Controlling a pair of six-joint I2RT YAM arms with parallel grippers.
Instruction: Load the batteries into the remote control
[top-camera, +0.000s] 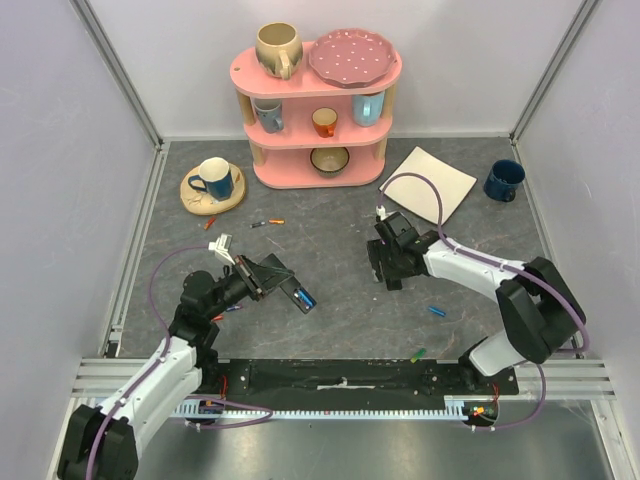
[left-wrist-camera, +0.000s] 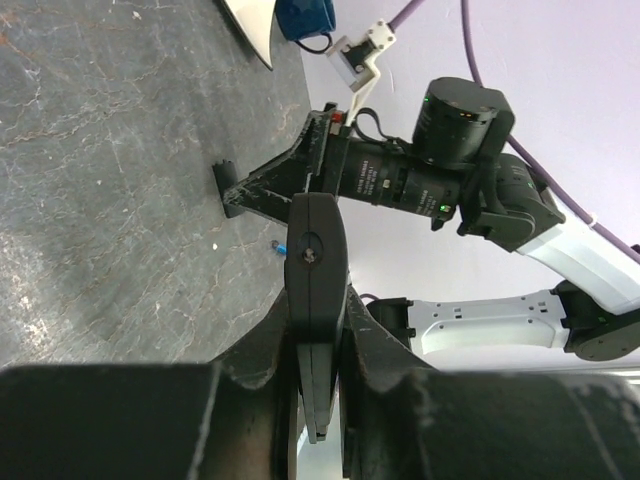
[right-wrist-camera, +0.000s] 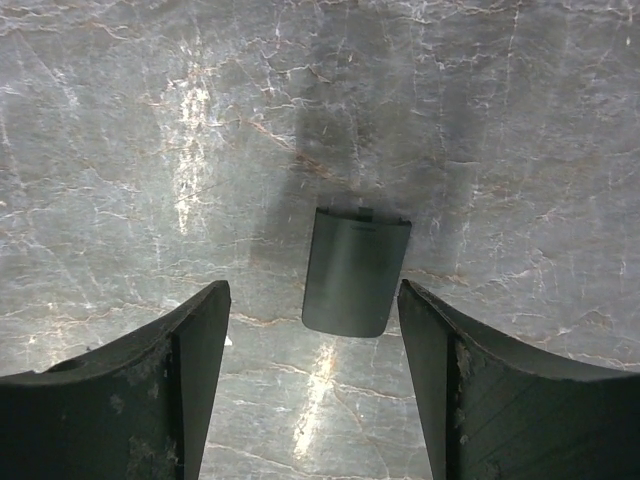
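Note:
My left gripper (top-camera: 258, 277) is shut on the remote control (top-camera: 285, 283), a slim black bar held above the table with a blue battery (top-camera: 305, 298) showing at its outer end. The left wrist view sees the remote control (left-wrist-camera: 316, 262) edge-on between my fingers (left-wrist-camera: 250, 385). Over to the right, my right gripper (top-camera: 386, 272) points down at the table, open and holding nothing. In the right wrist view a small black curved cover (right-wrist-camera: 355, 270) lies flat on the table just beyond the open right gripper (right-wrist-camera: 312, 297). Loose batteries lie about: orange (top-camera: 268, 222), blue (top-camera: 437, 310), green (top-camera: 418, 354).
A pink shelf (top-camera: 318, 150) with cups, a bowl and a plate stands at the back. A blue mug on a round wooden disc (top-camera: 213, 186) sits back left. A white square sheet (top-camera: 430, 183) and a dark blue mug (top-camera: 503, 180) are back right. Grey walls close in both sides.

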